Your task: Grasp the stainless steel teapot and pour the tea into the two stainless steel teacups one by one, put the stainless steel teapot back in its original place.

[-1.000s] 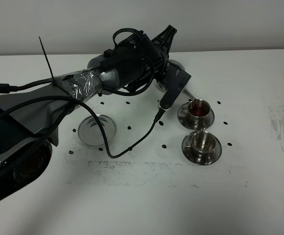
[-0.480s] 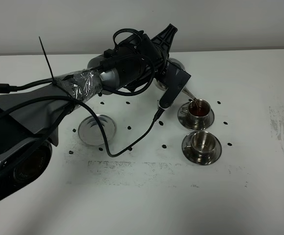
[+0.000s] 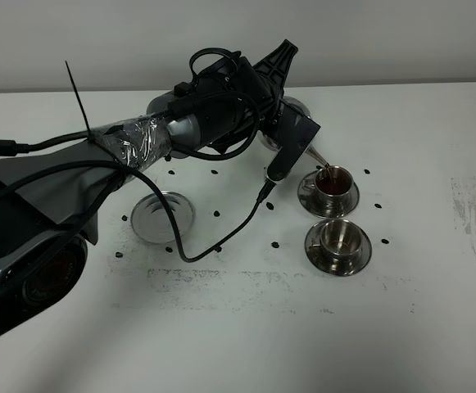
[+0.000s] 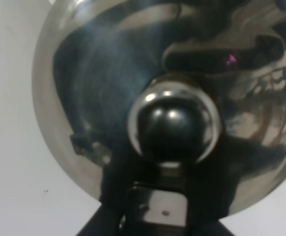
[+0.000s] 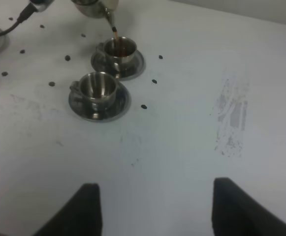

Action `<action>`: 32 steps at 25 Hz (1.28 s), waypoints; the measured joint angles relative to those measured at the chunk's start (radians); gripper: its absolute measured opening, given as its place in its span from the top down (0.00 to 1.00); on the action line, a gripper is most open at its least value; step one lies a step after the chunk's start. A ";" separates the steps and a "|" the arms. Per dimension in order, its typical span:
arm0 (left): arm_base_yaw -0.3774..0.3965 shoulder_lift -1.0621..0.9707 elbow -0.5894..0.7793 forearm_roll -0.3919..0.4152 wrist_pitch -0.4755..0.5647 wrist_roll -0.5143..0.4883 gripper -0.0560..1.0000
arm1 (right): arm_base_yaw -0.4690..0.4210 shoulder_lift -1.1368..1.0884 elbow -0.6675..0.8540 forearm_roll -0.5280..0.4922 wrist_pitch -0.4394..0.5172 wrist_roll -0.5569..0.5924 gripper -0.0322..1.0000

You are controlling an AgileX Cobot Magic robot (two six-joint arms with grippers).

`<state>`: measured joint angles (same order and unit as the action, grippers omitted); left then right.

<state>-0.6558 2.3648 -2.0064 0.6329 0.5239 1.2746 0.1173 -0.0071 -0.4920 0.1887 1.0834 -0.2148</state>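
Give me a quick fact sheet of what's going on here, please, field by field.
Action: shiny stainless steel teapot tilted, pouring dark reddish-brown tea
Far small steel teacup: on its saucer, partly filled
Near small steel teacup: on its saucer, empty
Flat round steel disc: bare, apart from the cups
Left jaws: holding the teapot
Right jaws: open, empty, above white table

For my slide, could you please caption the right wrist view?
The teapot pours dark tea into one teacup; the other teacup stands empty.
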 joint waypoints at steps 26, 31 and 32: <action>0.000 0.000 0.000 0.008 -0.008 0.000 0.78 | 0.000 0.000 0.000 0.000 0.000 0.000 0.51; 0.000 0.000 0.000 0.008 -0.003 -0.001 0.78 | 0.000 0.000 0.000 0.000 0.000 0.000 0.51; 0.000 0.000 0.000 0.008 -0.003 -0.001 0.78 | 0.000 0.000 0.000 0.000 0.000 0.000 0.51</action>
<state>-0.6558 2.3648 -2.0064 0.6405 0.5213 1.2739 0.1173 -0.0071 -0.4920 0.1887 1.0834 -0.2148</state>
